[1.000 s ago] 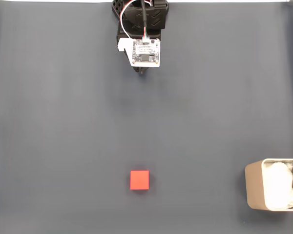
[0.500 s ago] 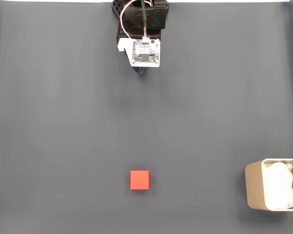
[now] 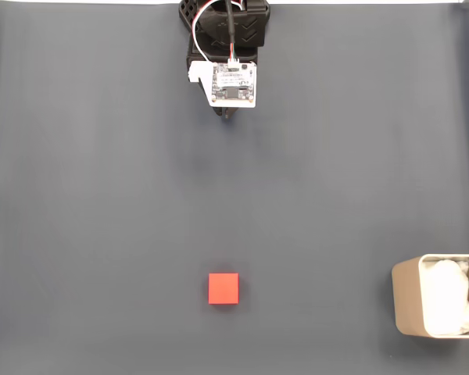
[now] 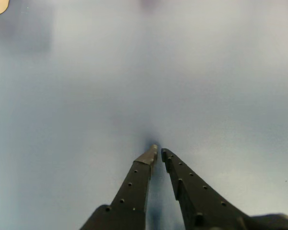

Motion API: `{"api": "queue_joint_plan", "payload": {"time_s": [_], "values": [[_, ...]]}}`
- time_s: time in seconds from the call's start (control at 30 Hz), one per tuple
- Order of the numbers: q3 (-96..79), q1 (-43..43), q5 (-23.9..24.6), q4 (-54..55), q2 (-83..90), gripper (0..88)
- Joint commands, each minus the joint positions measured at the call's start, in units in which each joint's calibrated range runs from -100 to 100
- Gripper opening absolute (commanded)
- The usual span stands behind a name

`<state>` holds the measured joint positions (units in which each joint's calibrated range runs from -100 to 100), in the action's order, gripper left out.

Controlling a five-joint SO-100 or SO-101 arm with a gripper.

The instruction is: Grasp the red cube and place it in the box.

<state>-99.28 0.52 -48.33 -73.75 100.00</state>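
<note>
Nothing has moved: the gripper (image 4: 158, 152) hangs by the tabletop's (image 3: 102, 195) far edge, fingers nearly together, holding nothing. The red cube (image 3: 223, 288) sits near the front edge, the box (image 3: 406, 301) at the front right corner.

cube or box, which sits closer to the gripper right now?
The red cube: in the fixed view it lies almost straight below the gripper. The box sits far off at the lower right edge.

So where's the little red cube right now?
In the fixed view the red cube sits low on the dark mat, left of the box and far below the gripper.
</note>
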Motion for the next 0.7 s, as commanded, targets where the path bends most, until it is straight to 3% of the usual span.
{"api": "queue_joint_plan", "payload": {"time_s": [0.0,0.67], "values": [[-0.5,0.5,0.0,3.8,-0.1,0.0],[2.3,0.7,-1.5,27.4,-3.9,0.0]]}}
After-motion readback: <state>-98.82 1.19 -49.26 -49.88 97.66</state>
